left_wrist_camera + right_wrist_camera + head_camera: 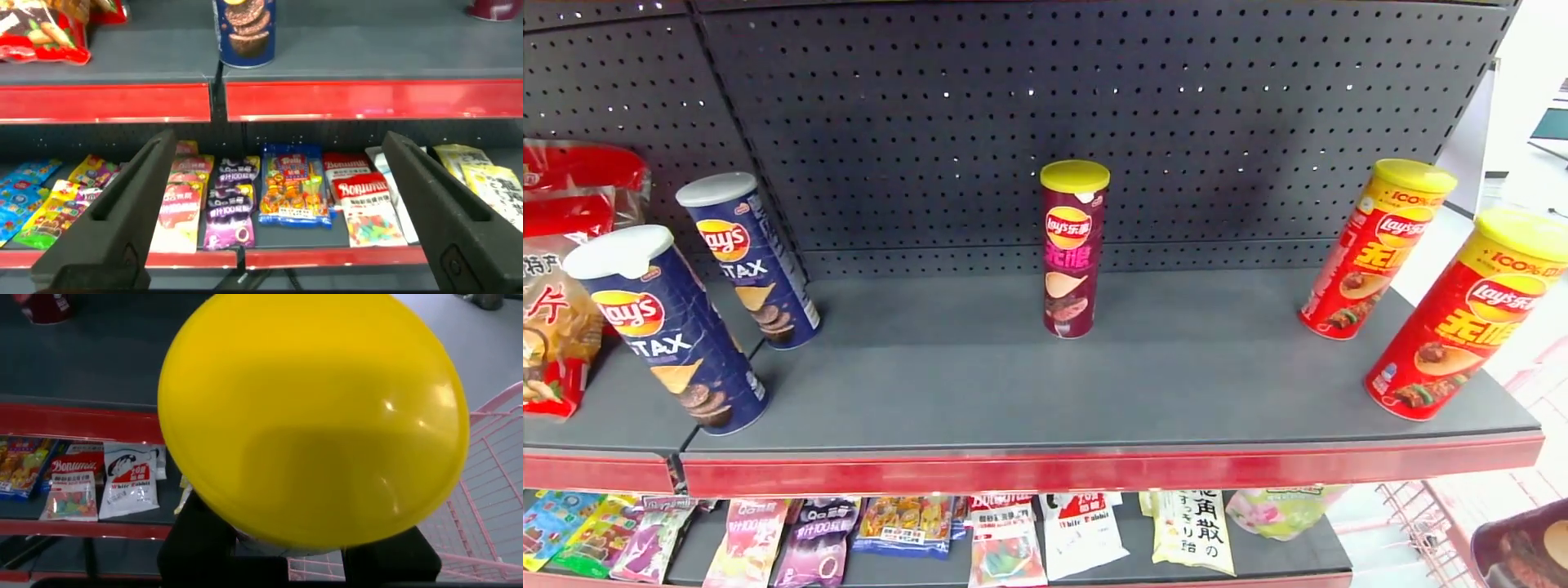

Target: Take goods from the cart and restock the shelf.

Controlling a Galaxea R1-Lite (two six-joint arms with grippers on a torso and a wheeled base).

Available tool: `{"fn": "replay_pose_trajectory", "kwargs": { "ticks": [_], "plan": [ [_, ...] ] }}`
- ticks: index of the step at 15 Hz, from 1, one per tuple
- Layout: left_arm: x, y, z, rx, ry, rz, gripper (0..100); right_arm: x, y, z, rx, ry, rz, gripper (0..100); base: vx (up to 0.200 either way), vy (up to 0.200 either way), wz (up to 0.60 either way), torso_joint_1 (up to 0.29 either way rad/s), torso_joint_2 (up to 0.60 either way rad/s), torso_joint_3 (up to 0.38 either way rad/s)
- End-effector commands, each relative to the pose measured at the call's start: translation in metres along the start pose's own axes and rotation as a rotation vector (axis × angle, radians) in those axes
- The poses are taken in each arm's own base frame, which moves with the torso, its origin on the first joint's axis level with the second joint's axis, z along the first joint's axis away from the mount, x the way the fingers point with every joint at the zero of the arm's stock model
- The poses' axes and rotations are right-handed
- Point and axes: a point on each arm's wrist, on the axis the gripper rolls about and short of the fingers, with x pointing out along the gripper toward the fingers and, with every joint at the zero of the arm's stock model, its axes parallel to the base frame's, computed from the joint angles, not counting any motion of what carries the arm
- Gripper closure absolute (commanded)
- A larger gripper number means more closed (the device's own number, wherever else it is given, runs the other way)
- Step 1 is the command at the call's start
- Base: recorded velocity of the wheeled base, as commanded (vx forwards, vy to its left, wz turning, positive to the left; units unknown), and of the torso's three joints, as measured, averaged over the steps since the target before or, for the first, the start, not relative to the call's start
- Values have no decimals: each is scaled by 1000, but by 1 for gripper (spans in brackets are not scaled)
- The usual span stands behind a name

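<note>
Right gripper is clamped on a yellow-lidded can, held low off the right end of the shelf, beside the pink cart. Left gripper hangs with its fingers spread wide, facing the sweet packets on the tier below. Up top, one purple can stands upright mid-shelf

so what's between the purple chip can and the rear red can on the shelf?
Nothing: head view shows bare shelf between purple chip can and rear red can.
</note>
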Motion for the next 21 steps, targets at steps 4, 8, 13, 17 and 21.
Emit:
{"fn": "replay_pose_trajectory", "kwargs": {
  "ticks": [4, 8, 13, 17, 21],
  "plan": [
    [0, 0, 0, -2, 0, 0, 0, -1, 1, -2, -102, -18, 47, 100, 0, 0, 0, 0, 0, 0],
    [0, 0, 0, -3, 0, 0, 0, 7, 2, 12, -120, -17, 156, 100, 0, 0, 0, 0, 0, 0],
    [2, 0, 1, 2, 33, -12, 0, 2, 2, 2, -95, -22, 143, 100, 0, 0, 0, 0, 0, 0],
    [6, -2, 3, 99, 62, -201, 0, -2, 0, -3, -91, -9, 0, 100, 0, 0, 0, 0, 0, 0],
    [58, -6, 158, -89, 30, -236, 0, -2, 1, -4, -90, -14, 15, 100, 0, 0, 0, 0, 0, 0]
  ]
}}
